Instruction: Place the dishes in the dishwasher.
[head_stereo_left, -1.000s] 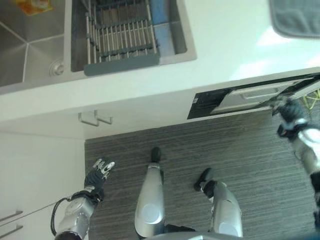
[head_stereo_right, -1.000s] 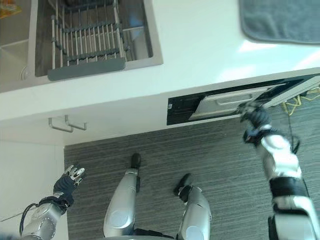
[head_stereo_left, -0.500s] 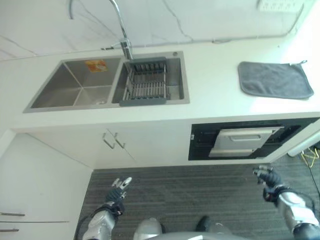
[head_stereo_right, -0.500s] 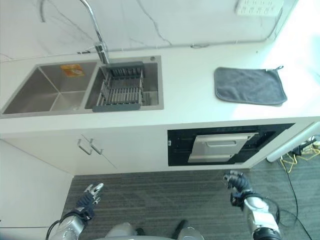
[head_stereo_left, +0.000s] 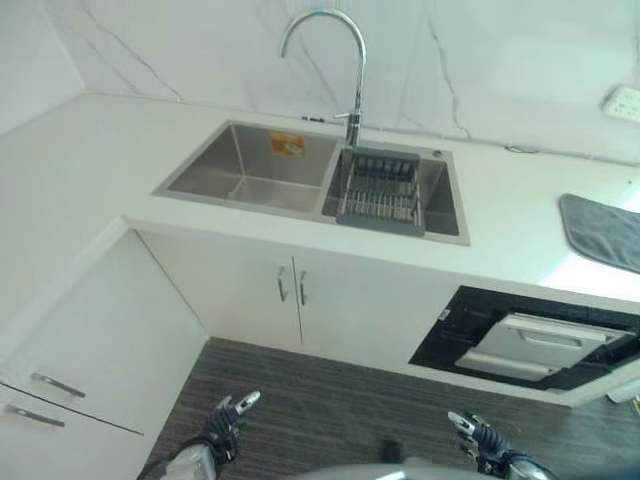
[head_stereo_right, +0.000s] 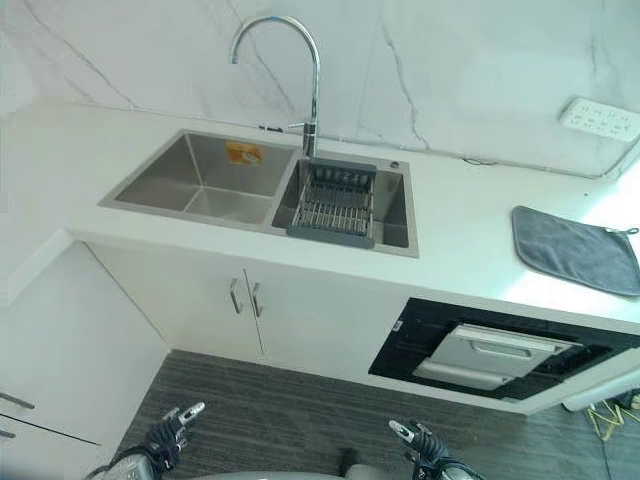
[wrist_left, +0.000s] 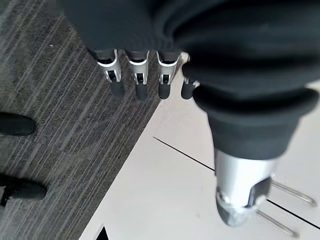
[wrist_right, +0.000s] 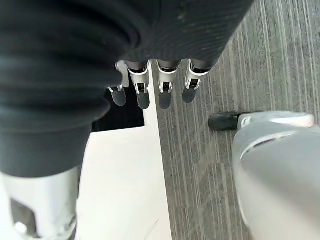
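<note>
Steel rack (head_stereo_right: 333, 205) in the sink holds no dishes that I can make out, while the dishwasher (head_stereo_right: 497, 357) drawer is shut. The right hand (head_stereo_right: 422, 441) has left its edge; both it and the left hand (head_stereo_left: 226, 424) hang slack-fingered and empty above the floor, which fits a task either pending or finished.

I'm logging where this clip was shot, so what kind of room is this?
Most likely a home kitchen: a white countertop holds a double stainless sink with a gooseneck faucet, and a built-in dishwasher sits closed under the counter.
</note>
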